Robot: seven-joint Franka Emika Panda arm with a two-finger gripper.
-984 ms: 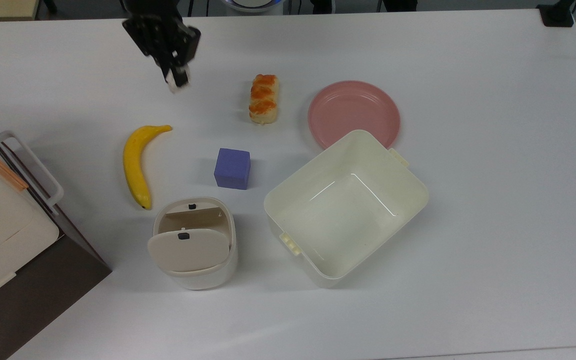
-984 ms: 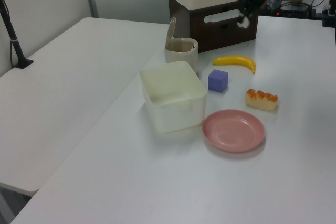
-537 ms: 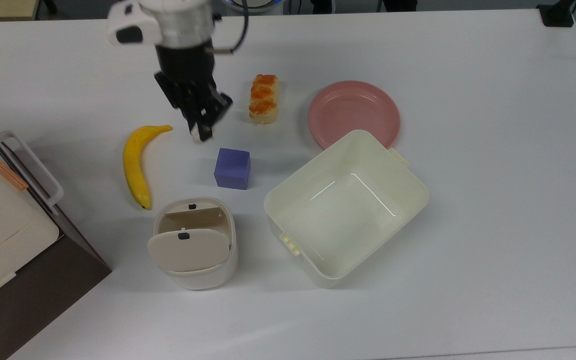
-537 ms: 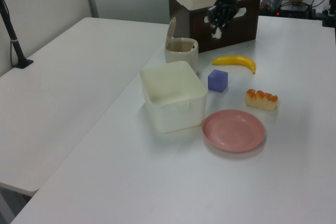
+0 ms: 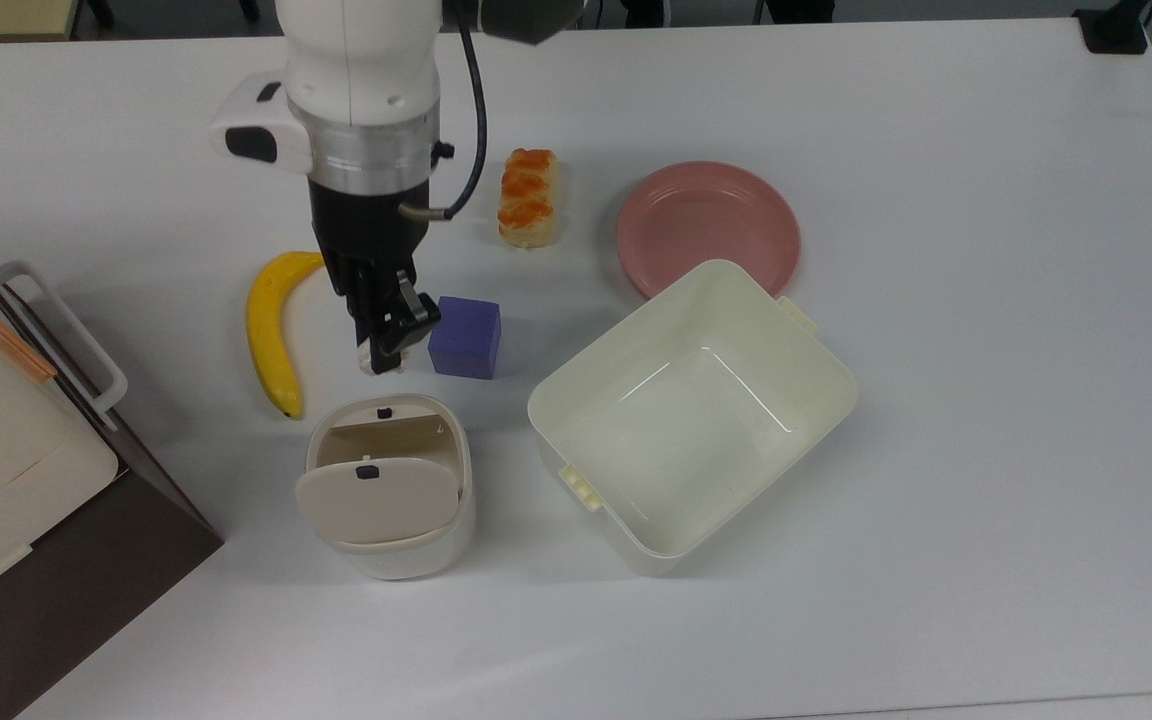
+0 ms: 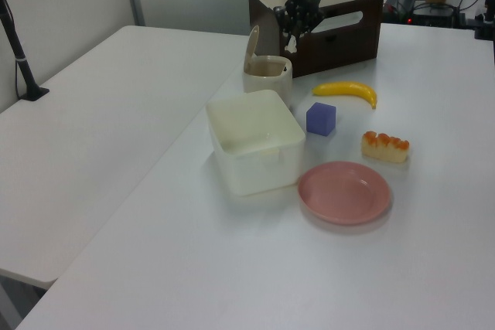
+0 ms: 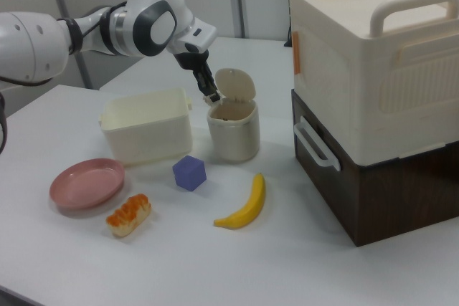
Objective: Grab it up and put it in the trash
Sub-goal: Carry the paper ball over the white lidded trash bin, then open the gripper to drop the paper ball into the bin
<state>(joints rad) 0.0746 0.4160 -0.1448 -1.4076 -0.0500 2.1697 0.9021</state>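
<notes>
- Gripping a small crumpled white paper ball [image 5: 370,360], the gripper [image 5: 382,352] has its two fingers closed narrowly on it; the ball shows as a white speck at the fingertips in the top view.
- The ball is roughly round, so no long axis or pointing direction can be told.
- In the top view the held ball sits above the table [image 5: 936,150], between the banana [image 5: 271,325] and the purple cube [image 5: 465,337], near the trash bin's [image 5: 388,486] far rim.
- In the right view the gripper [image 7: 212,97] hangs close over the bin's [image 7: 234,130] open mouth, beside its raised flap lid [image 7: 235,84].
- The bin stands upright, its flap tilted open.
- A cream square tub [image 5: 693,415], a pink plate [image 5: 708,225] and an orange-topped bread roll [image 5: 528,197] lie apart from the gripper.
</notes>
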